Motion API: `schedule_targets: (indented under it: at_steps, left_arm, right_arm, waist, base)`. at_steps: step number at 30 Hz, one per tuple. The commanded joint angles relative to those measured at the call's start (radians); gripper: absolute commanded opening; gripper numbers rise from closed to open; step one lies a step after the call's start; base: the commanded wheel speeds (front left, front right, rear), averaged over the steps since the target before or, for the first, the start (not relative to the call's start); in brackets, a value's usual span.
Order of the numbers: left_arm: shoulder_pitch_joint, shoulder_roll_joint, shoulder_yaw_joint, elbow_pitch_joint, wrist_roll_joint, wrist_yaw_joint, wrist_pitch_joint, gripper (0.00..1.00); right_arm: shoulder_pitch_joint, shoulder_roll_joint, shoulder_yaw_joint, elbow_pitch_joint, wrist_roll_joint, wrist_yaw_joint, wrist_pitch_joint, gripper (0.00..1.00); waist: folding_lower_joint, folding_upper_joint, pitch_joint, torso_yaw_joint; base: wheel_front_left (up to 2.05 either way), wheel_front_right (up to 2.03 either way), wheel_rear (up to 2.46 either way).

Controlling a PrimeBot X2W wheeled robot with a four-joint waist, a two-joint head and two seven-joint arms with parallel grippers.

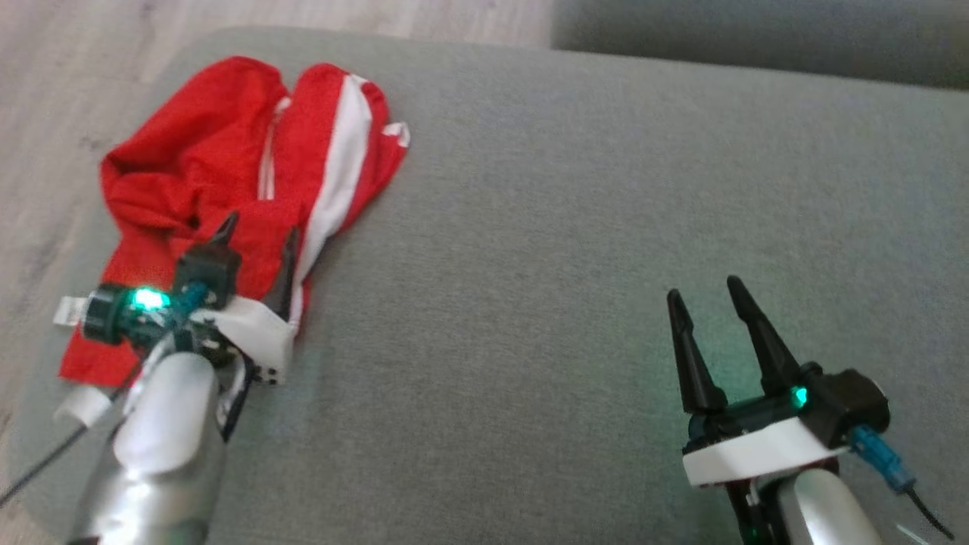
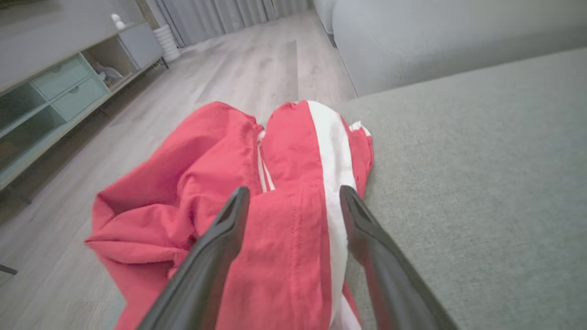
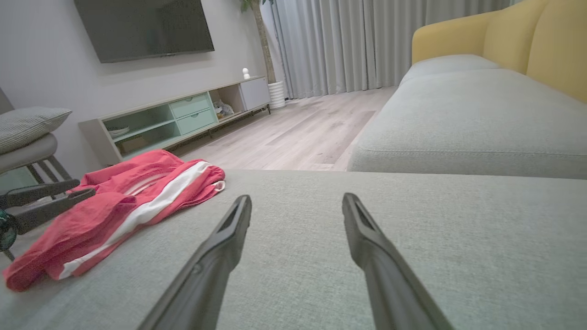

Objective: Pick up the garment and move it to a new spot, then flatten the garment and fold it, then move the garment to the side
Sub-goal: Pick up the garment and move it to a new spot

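While red garment (image 1: pixel 227 174) with white stripe lies crumpled at upper left of head frame, on left end of grey cushion (image 1: pixel 568 227), left gripper (image 1: pixel 260 227) hangs over its near part, fingers spread wide, nothing pinched; contact with cloth cannot be told. Right gripper (image 1: pixel 702 288) sits at lower right of frame, fingers likewise spread, empty, over bare cushion, well apart from garment. Wood floor (image 1: pixel 45 151) shows along left edge; second grey cushion (image 1: pixel 757 38) at top right.

garment (image 1: pixel 227 174) left on cushion (image 1: pixel 568 265), perhaps overhanging edge
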Motion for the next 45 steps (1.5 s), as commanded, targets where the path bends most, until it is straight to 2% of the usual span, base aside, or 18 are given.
schedule_targets:
  at_steps: [1,13,14,15,20,24,26,33,34,40,45]
  left_arm:
    - [-0.052,0.049,0.030,0.012,-0.005,-0.005,0.013,1.00]
    - [-0.177,0.080,0.019,0.253,-0.034,-0.019,0.005,1.00]
    - [-0.183,0.077,0.021,0.266,-0.043,-0.020,-0.003,0.19]
    - [-0.188,0.074,0.024,0.278,-0.053,-0.022,-0.010,0.00]
    - [-0.217,0.078,0.030,0.281,-0.064,-0.005,-0.118,0.00]
    - [-0.236,0.075,0.049,0.205,-0.077,0.024,-0.176,0.00]
    - [-0.239,0.074,0.062,0.127,-0.085,0.031,-0.184,0.00]
    - [-0.173,0.073,0.121,-0.338,-0.091,0.040,-0.186,0.00]
    - [-0.173,0.073,0.121,-0.338,-0.091,0.040,-0.186,0.00]
    - [-0.117,0.053,0.101,-0.553,-0.078,0.021,-0.186,0.00]
    - [-0.126,0.027,0.035,-0.604,-0.076,-0.003,-0.186,0.00]
  right_arm:
    - [-0.036,-0.007,0.021,-0.029,-0.004,-0.001,-0.011,1.00]
    - [-0.060,-0.007,0.014,-0.005,0.004,-0.001,-0.011,1.00]
    - [-0.061,-0.007,0.013,-0.003,0.004,-0.001,-0.011,1.00]
    - [-0.062,-0.007,0.013,-0.002,0.004,-0.001,-0.011,1.00]
    - [-0.062,-0.007,0.007,0.008,0.004,-0.001,-0.011,1.00]
    - [-0.049,-0.007,0.003,0.017,0.006,-0.001,-0.011,1.00]
    - [-0.042,-0.007,0.002,0.019,0.009,-0.001,-0.011,1.00]
    - [-0.023,-0.007,0.004,0.022,0.025,-0.001,-0.011,1.00]
    - [-0.023,-0.007,0.004,0.022,0.025,-0.001,-0.011,1.00]
    - [-0.020,-0.007,0.008,0.022,0.043,-0.001,-0.011,1.00]
    - [-0.022,-0.007,0.003,0.018,0.056,-0.001,-0.011,1.00]
  waist:
    - [-0.0002,0.0000,0.041,-0.038]
    - [-0.0002,0.0000,0.073,-0.071]
    - [-0.0002,0.0000,0.072,-0.071]
    - [-0.0002,0.0000,0.072,-0.072]
    - [-0.0002,0.0000,0.056,-0.071]
    - [-0.0002,0.0000,0.023,-0.067]
    - [-0.0002,0.0000,0.003,-0.064]
    - [-0.0002,0.0000,-0.056,-0.066]
    - [-0.0002,0.0000,-0.056,-0.066]
    - [-0.0002,0.0000,-0.077,-0.097]
    - [-0.0002,0.0000,-0.077,-0.146]
  base:
    - [0.00,0.00,0.00]
    - [0.00,0.00,0.00]
    - [0.00,0.00,0.00]
    - [0.00,0.00,0.00]
    - [0.00,0.00,0.00]
    - [0.00,0.00,0.00]
    - [0.00,0.00,0.00]
    - [0.00,0.00,0.00]
    - [0.00,0.00,0.00]
    - [0.00,0.00,0.00]
    - [0.00,0.00,0.00]
